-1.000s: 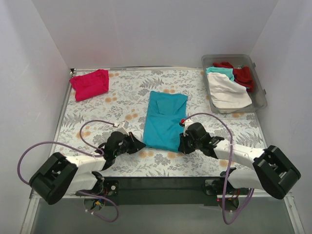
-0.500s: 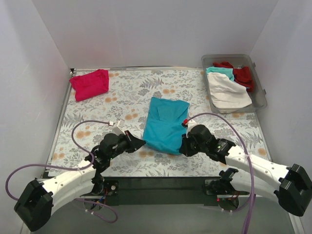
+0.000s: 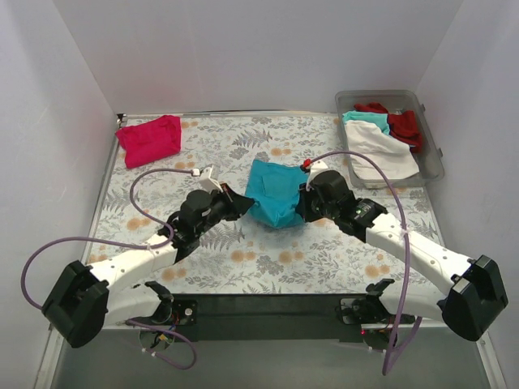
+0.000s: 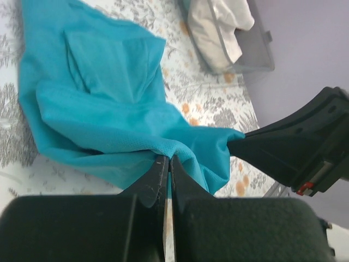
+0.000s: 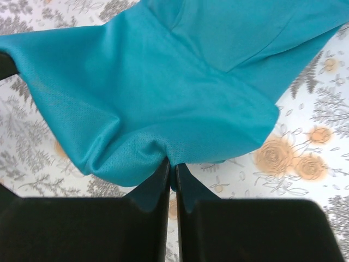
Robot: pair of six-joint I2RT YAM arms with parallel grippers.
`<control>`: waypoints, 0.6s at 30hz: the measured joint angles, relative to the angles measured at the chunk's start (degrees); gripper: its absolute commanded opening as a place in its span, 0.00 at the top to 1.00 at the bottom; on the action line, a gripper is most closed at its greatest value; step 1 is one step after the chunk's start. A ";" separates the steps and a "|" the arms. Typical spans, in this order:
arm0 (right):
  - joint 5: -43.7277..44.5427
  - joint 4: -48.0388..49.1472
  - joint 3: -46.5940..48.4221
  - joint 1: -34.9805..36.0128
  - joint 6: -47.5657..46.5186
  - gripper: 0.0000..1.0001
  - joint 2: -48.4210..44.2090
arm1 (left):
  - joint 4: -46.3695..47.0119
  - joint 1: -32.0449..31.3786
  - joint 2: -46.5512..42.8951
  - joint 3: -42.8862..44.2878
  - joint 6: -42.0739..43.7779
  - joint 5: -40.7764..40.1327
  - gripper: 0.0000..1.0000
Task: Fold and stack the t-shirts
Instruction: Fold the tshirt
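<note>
The teal t-shirt (image 3: 274, 190) lies mid-table with its near end lifted and carried over its far part. My left gripper (image 3: 243, 202) is shut on its near left corner, and the shirt also shows in the left wrist view (image 4: 109, 109). My right gripper (image 3: 302, 201) is shut on its near right corner, and the shirt fills the right wrist view (image 5: 180, 93). The magenta-pink t-shirt (image 3: 150, 138) lies folded at the far left. White (image 3: 379, 151), teal (image 3: 365, 118) and red (image 3: 404, 124) shirts lie in the bin.
A clear grey plastic bin (image 3: 435, 146) stands at the far right corner, also seen in the left wrist view (image 4: 256, 52). The table has a floral cloth (image 3: 268, 259). White walls enclose the sides and back.
Both grippers have moved away from the near edge toward the far side, carrying the teal shirt's near hem up and over, so the shirt looks about half as long.
</note>
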 measured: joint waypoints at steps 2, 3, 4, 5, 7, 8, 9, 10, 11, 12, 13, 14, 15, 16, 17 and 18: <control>-0.07 0.07 1.42 -1.90 -1.01 0.99 1.42 | 1.44 0.68 3.32 2.75 0.87 -0.02 1.00; -0.24 0.11 2.03 -2.80 -1.42 0.99 2.21 | 2.19 1.18 5.01 3.91 1.20 0.07 1.00; -0.50 0.11 2.56 -3.80 -1.77 0.99 3.02 | 2.84 1.90 6.67 4.96 1.49 0.42 1.00; -1.09 0.13 3.04 -4.87 -2.25 0.99 3.85 | 3.39 2.71 8.35 5.90 1.68 0.92 1.00; -2.38 0.35 4.07 -7.13 -3.04 0.99 5.75 | 4.44 4.37 11.76 7.89 1.99 1.88 1.00; -3.17 0.55 4.59 -8.33 -3.43 0.99 6.82 | 4.70 5.22 13.68 9.03 2.08 2.56 1.00; -3.93 0.83 5.01 -9.66 -3.89 0.99 7.91 | 5.14 5.97 15.56 10.27 2.19 3.17 1.00; -4.68 1.11 5.33 -11.02 -4.31 0.99 8.94 | 5.55 6.71 17.64 11.67 2.27 4.02 1.00; -5.53 1.36 5.75 -12.28 -4.57 0.99 9.99 | 5.95 7.45 19.69 13.03 2.34 4.87 1.00; -6.29 1.55 6.16 -13.27 -4.83 0.99 10.93 | 6.58 8.17 21.77 14.45 2.43 5.73 1.00; -7.19 1.75 6.71 -14.53 -5.22 0.99 12.13 | 7.13 8.83 23.69 15.69 2.43 6.88 1.00; -8.02 1.90 7.34 -15.61 -5.57 0.99 13.27 | 7.50 9.38 25.20 16.68 2.43 7.72 1.00; -8.96 2.10 8.00 -16.55 -5.90 0.99 14.45 | 7.76 9.97 26.99 17.99 2.43 8.72 1.00; -9.90 2.21 8.81 -17.51 -6.08 0.99 15.65 | 8.07 10.43 28.63 19.26 2.45 9.49 1.00; -10.91 2.43 9.62 -18.58 -6.32 0.99 16.79 | 8.04 10.82 30.16 20.50 2.47 10.25 1.00; -11.89 2.93 10.34 -19.37 -6.58 0.99 17.84 | 8.17 11.15 31.50 21.77 2.51 10.88 1.00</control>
